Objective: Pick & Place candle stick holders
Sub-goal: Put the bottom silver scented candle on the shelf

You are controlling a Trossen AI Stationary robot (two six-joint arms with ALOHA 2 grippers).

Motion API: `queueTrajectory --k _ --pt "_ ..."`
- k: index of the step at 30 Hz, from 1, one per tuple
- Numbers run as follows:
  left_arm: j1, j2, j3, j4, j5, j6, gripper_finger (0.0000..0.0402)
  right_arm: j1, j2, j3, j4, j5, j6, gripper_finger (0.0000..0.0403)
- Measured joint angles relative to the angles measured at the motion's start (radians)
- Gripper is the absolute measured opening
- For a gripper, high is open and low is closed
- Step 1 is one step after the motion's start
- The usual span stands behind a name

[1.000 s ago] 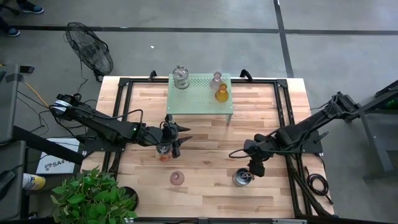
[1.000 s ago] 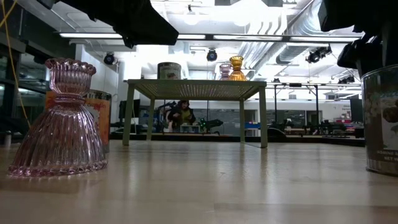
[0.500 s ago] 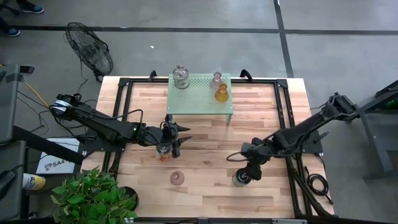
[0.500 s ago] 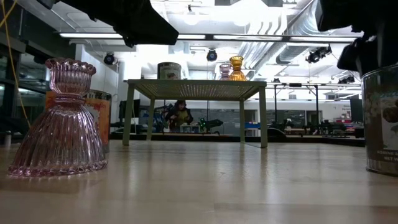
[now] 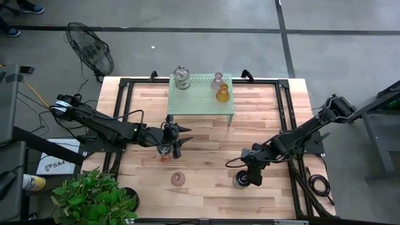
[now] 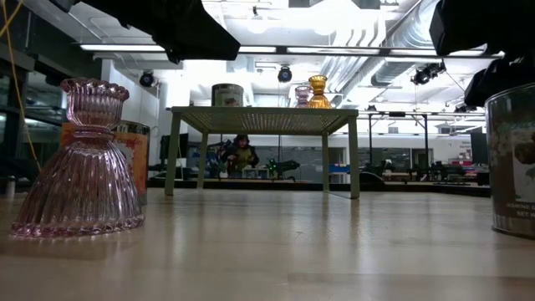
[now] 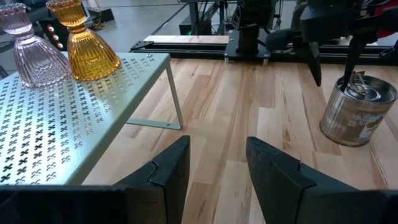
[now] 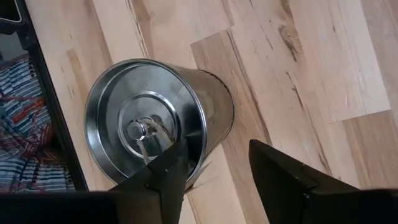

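Right pincer [image 5: 240, 181] over the silvery jar holder [image 5: 242, 180] near the bench [image 5: 206, 187] front, right of the green shelf [image 5: 201, 94]; fingers straddle its rim, partly open, not gripping. Left pincer [image 5: 178, 145] in front of the shelf, part open, above the table; nothing in its grip.

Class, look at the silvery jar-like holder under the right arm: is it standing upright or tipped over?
Upright. The silvery holder stands on its base on the table, its open mouth facing up at the right tool.
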Motion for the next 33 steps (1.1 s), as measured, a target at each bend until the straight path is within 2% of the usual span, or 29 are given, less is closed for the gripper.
queueTrajectory --k 22,33 --pt "0.0 0.0 0.0 0.0 0.0 -0.003 0.0154 0.0 0.001 -0.002 0.039 -0.012 -0.05 0.0011" --pt "0.0 0.0 0.0 0.009 0.001 -0.004 0.0154 -0.021 0.002 -0.002 0.055 0.02 -0.124 0.0003"
